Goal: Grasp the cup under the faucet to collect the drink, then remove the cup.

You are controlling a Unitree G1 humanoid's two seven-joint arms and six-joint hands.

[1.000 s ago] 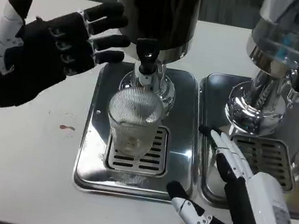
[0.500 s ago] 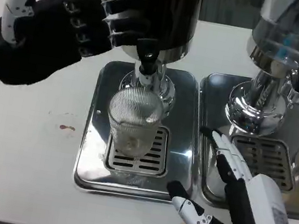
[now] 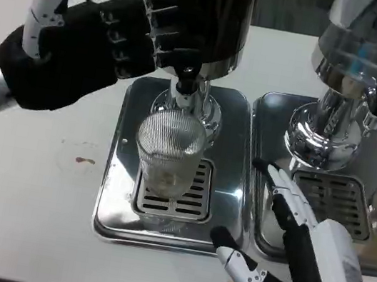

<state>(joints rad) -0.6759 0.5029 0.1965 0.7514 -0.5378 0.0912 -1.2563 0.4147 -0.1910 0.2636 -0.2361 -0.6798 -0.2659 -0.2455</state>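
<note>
Fingers [image 3: 166,25] of your left hand [image 3: 80,50] spread at the faucet [image 3: 186,75], twelve o'clock of the cup [image 3: 168,156]; your right hand [image 3: 305,265] lies open.

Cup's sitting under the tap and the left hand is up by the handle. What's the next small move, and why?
Probably move the left hand further onto the tap handle first: the right hand waits open beside the drip tray, touching nothing, while the left hand has its fingers at the black tap handle. The cup looks empty and unheld.

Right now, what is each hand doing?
Left hand: open, fingers reaching at the faucet, holding nothing.
Right hand: open, beside the cup, not touching.
</note>
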